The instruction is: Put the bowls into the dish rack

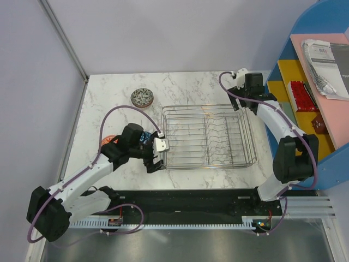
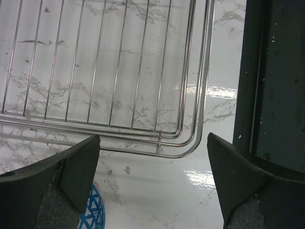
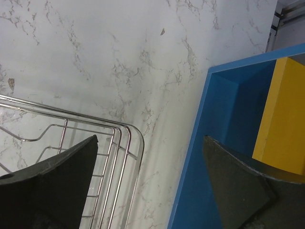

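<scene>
Rack (image 1: pixel 209 136) stands central. Left gripper (image 2: pixel 152 143), jaws apart, hangs at its near-left corner; right gripper (image 3: pixel 150 138), jaws apart, at far-right corner. Grey bowl (image 1: pixel 142 97) lies beyond; blue bowl (image 1: pixel 145 136), apparently, under left gripper.

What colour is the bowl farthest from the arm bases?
The bowl is grey-black on white; the top external view shows it best.

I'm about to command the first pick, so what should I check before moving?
1. Left gripper open and empty: ok.
2. Right gripper open and empty: ok.
3. Dish rack holds no bowls, slots free: ok.
4. Grey-black bowl stands in the open, apart from the rack: ok.
5. Blue bowl mostly hidden under the left gripper, pose: cannot tell.
6. Orange-red bowl partly covered by the left arm: cannot tell.
</scene>
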`<state>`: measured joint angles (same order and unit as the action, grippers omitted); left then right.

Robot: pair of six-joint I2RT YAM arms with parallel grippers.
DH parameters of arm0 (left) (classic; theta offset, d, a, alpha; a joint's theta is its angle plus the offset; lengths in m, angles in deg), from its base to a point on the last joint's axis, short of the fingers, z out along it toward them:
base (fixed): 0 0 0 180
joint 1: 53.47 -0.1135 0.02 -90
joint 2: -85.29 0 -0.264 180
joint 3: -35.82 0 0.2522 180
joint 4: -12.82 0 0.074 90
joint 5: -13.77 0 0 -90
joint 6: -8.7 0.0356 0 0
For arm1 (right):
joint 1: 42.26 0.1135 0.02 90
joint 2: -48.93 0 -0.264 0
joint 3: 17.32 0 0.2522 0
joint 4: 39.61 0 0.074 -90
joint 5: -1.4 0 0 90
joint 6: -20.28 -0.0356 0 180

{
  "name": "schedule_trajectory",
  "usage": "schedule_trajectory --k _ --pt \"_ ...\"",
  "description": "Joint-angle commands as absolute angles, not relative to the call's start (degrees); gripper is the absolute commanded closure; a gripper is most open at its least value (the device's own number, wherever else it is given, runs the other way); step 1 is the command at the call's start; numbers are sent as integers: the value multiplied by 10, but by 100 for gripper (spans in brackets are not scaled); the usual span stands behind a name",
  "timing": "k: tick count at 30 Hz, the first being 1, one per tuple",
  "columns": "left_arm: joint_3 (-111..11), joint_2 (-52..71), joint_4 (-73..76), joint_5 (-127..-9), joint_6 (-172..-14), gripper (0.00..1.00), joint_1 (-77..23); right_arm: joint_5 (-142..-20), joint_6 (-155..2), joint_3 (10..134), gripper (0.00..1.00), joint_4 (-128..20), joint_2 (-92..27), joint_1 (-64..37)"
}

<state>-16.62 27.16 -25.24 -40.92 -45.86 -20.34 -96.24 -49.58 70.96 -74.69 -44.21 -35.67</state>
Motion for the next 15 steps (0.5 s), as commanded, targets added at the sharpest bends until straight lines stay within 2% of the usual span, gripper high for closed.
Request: schedule_trajectory --k 1,9,15 --pt "-160 274 -248 -457 -444 0 -177 -964 -499 741 2 -730 -463 -372" --pt "-157 268 -248 -477 -439 0 -154 -954 -477 725 2 -746 -466 -386" --pt "-150 243 -220 -548 -450 0 -133 -945 -467 713 2 -750 -465 -401"
